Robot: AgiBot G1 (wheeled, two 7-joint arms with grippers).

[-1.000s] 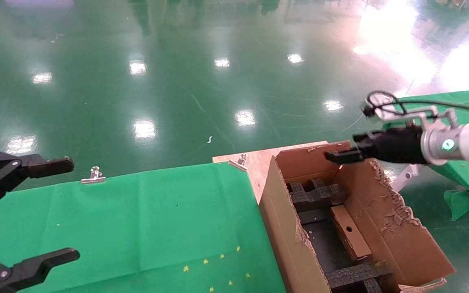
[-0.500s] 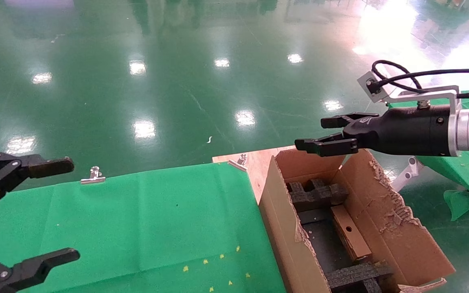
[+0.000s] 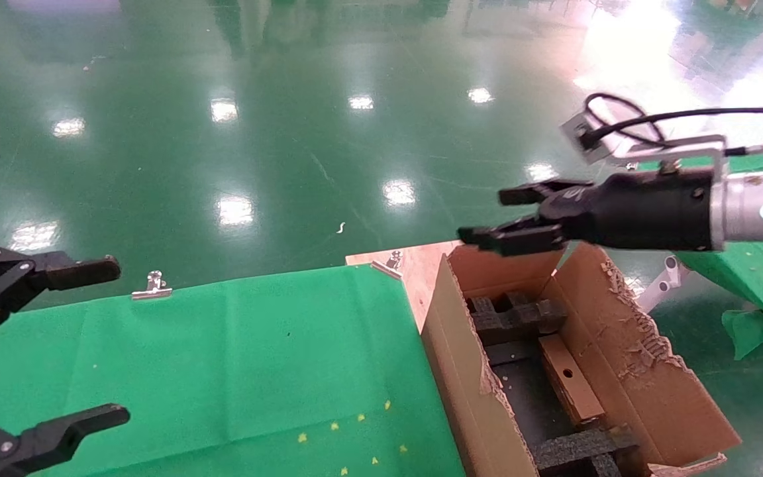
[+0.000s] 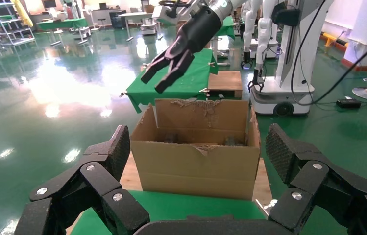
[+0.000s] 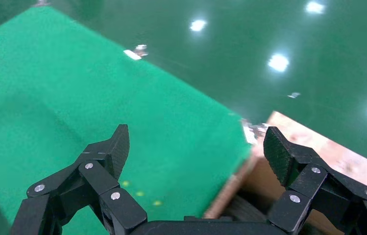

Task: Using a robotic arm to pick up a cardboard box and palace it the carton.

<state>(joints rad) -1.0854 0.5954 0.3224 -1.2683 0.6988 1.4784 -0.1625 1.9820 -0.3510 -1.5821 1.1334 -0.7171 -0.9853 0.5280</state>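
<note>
The right gripper (image 3: 497,215), fingers spread and empty, hovers above the far end of the carton (image 3: 646,377) (the cardboard box (image 3: 570,381) lies inside it among black foam), while the left gripper (image 3: 83,344) sits open at eight o'clock.

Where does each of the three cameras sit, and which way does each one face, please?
Head view: on the head, facing forward and down at the carton holding the cardboard box; both end effectors show, left, right.
Left wrist view: behind the open left end effector, facing the carton and the right end effector.
Right wrist view: behind the open right end effector, facing the green cloth.
Shared: the carton.
</note>
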